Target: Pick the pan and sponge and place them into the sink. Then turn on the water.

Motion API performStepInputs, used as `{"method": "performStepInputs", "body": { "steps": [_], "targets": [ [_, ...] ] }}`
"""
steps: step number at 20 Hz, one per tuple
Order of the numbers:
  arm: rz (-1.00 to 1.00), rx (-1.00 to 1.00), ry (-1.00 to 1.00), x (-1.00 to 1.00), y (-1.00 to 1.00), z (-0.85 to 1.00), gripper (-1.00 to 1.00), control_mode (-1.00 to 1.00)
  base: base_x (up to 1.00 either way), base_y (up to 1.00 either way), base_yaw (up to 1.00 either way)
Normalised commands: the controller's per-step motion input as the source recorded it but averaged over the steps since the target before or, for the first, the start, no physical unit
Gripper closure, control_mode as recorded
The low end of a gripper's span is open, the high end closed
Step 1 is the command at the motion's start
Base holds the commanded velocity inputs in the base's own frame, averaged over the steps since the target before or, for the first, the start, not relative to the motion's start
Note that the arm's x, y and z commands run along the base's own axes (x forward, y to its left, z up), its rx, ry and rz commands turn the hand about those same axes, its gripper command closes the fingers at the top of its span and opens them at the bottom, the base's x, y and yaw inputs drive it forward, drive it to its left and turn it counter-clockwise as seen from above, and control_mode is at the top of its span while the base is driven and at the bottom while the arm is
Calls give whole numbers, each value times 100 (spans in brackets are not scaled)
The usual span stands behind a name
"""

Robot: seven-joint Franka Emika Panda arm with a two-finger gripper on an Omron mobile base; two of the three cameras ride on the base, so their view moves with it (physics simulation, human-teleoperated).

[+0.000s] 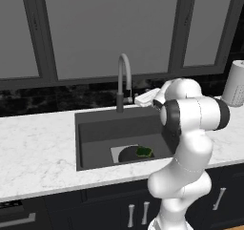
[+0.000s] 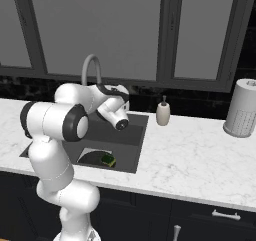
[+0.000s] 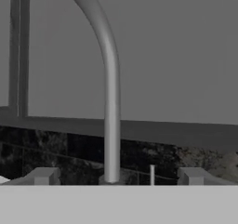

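Facing the faucet (image 3: 110,102), open tool (image 3: 118,175) just before its stem.

We find no legible text, label, brand, number or sign in any view. The faucet (image 1: 124,81), the soap bottle (image 2: 163,113) and the perforated grey canister (image 2: 242,107) on the counter (image 2: 190,155) all carry plain, unmarked surfaces.
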Motion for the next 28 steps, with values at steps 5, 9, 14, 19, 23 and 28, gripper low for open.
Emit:
{"method": "performStepInputs", "body": {
  "steps": [5, 9, 14, 19, 23, 28],
  "targets": [
    [0, 0, 1, 33, 9, -18, -100, -100, 0, 0, 0],
    [0, 0, 0, 36, 3, -1, -100, -100, 0, 0, 0],
    [0, 0, 0, 32, 0, -7, -100, -100, 0, 0, 0],
    [0, 0, 1, 30, 0, -18, -100, -100, 0, 0, 0],
    [0, 0, 6, 36, 0, -20, -100, -100, 0, 0, 0],
    [0, 0, 7, 44, 0, -11, -100, -100, 0, 0, 0]
  ]
}}
